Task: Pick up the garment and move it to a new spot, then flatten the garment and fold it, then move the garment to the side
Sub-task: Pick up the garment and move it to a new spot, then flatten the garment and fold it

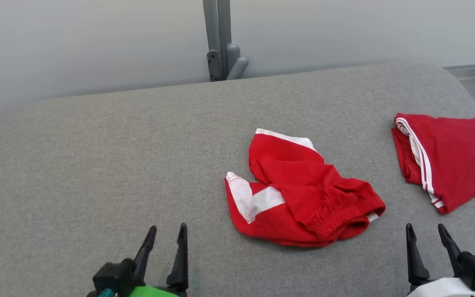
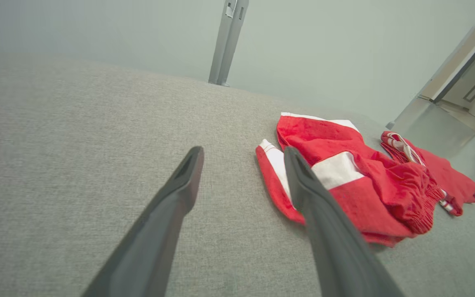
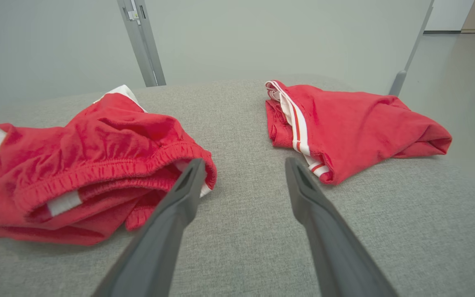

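Grey padded surface (image 1: 97, 165). Crumpled red-and-white shorts (image 1: 299, 194) lie near its centre, toward 4 o'clock. A folded red striped garment (image 1: 452, 159) lies at 3 o'clock, well apart.

Looks like a lab or test room, not a home. Big table (image 1: 97, 173) padded in plain grey fabric, rounded corner. Behind it, pale grey partition panels (image 1: 76, 45) joined by a grey metal post (image 1: 217, 37) with a bracket. Smooth grey floor (image 3: 464, 74), doorway (image 2: 472, 78) off to one side. On the table lie a red garment (image 1: 303, 194) and a near-matching second garment (image 1: 452, 161).
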